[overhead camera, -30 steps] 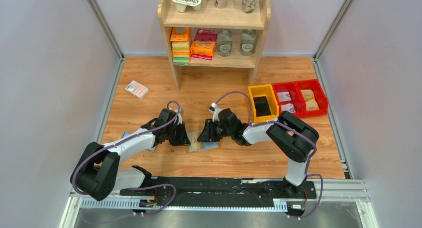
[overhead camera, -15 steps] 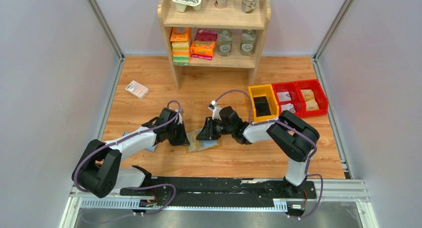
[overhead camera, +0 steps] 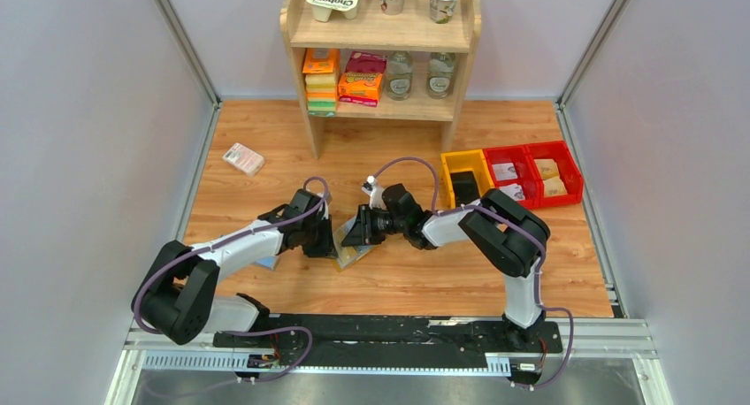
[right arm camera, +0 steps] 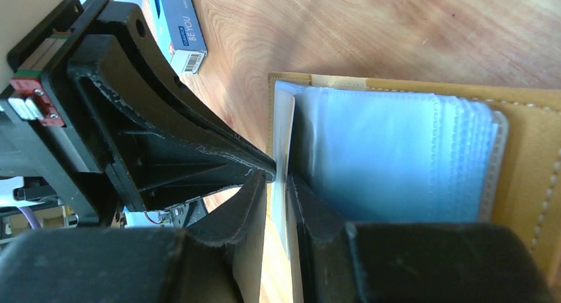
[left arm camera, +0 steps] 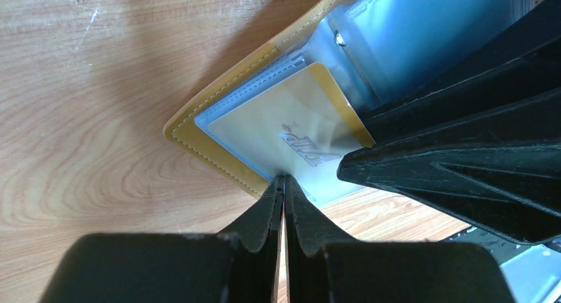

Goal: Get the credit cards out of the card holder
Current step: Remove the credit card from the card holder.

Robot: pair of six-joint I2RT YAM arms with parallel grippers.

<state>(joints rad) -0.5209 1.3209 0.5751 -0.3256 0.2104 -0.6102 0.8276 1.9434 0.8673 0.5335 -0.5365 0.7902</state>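
At mid-table, open card holder point(overhead camera: 352, 255) between the claws, clear sleeves point(right arm camera: 390, 157) inside, yellow card point(left arm camera: 278, 121) in one; left claw point(left arm camera: 282, 182) pressed closed at that sleeve's edge; right claw point(right arm camera: 281, 184) narrow, pinching an upright leaf point(right arm camera: 283, 128).

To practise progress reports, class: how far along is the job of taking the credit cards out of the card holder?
Done: the card holder lies open on the table. In hand: the right gripper pinches a clear sleeve holding a cream card; the left gripper, shut, meets its edge. Left: no card looks pulled free yet, so every removal remains.
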